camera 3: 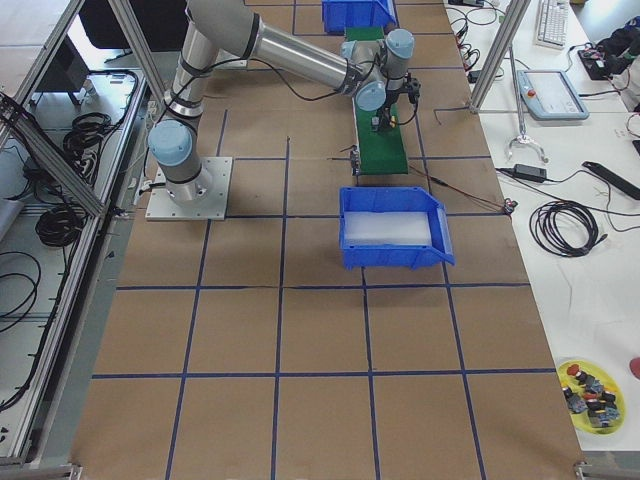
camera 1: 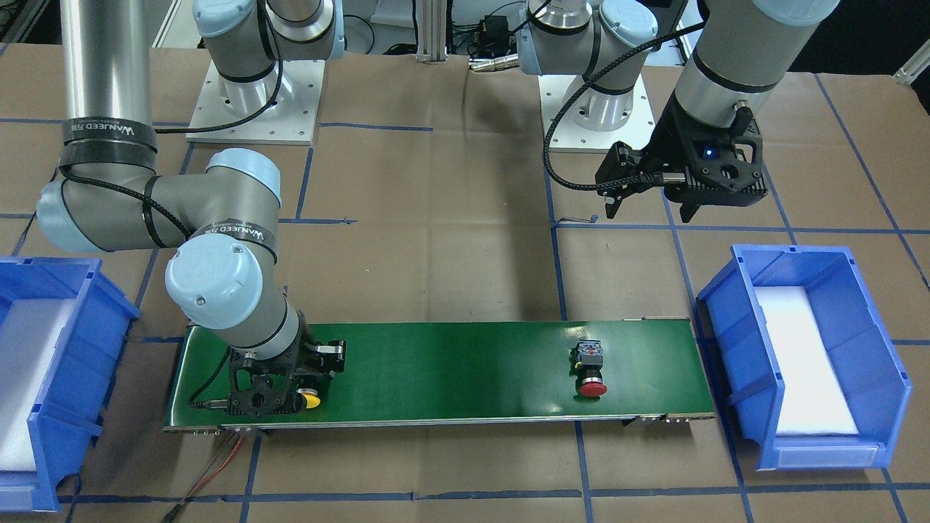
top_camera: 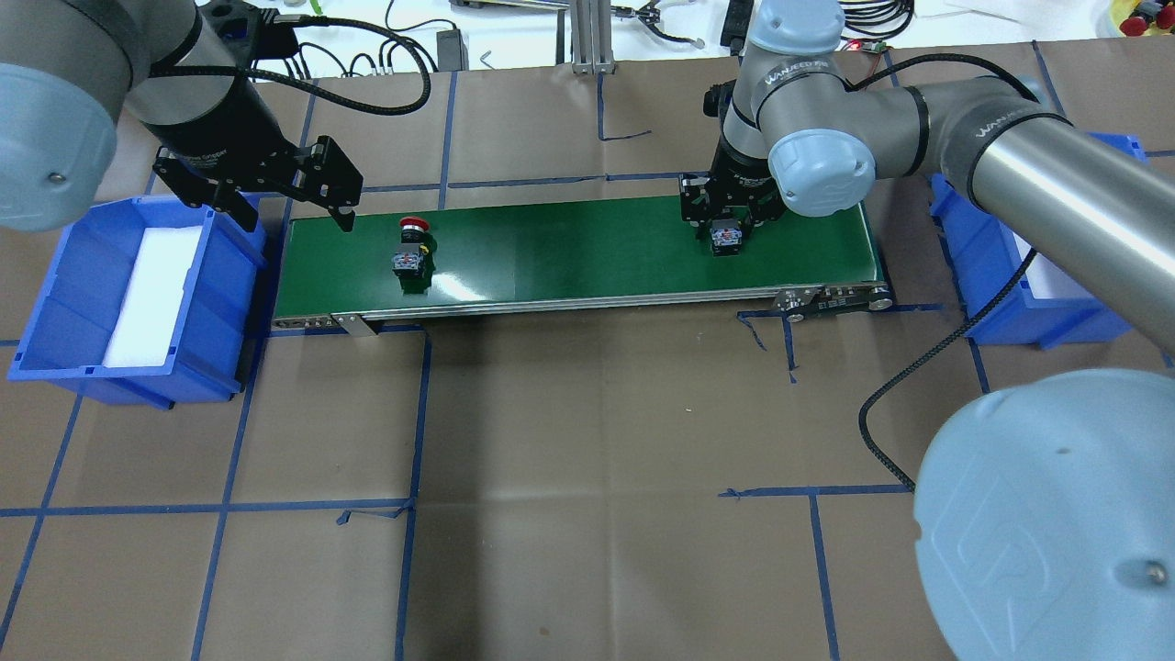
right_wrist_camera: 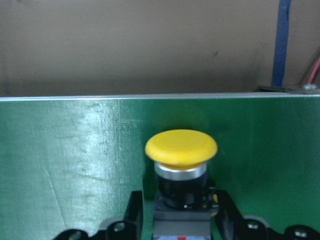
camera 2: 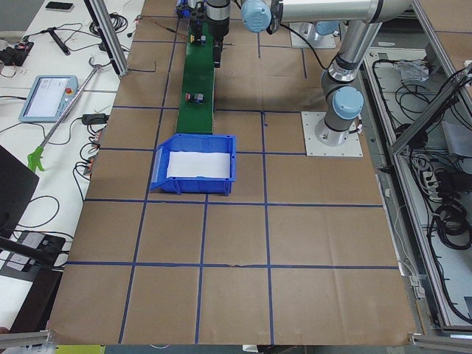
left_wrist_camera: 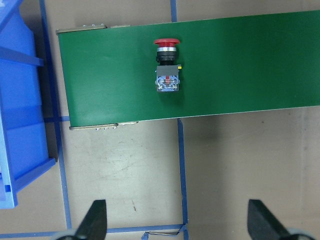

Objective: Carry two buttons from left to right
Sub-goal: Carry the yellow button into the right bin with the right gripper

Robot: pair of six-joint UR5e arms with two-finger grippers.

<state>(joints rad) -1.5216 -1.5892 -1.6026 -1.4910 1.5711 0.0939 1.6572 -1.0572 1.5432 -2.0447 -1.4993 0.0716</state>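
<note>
A yellow button lies on its side near the robot's-right end of a green conveyor belt. My right gripper is down on the belt, closing on the yellow button at its black neck and block, with a finger on each side. The red button lies alone near the belt's other end, also seen in the overhead view. My left gripper hangs open above the table beside that end, holding nothing, well short of the red button.
A blue bin with a white liner stands off the belt's left end. A second blue bin stands off the right end, partly hidden by my right arm. Brown paper with blue tape lines covers the table; red wires trail from the belt.
</note>
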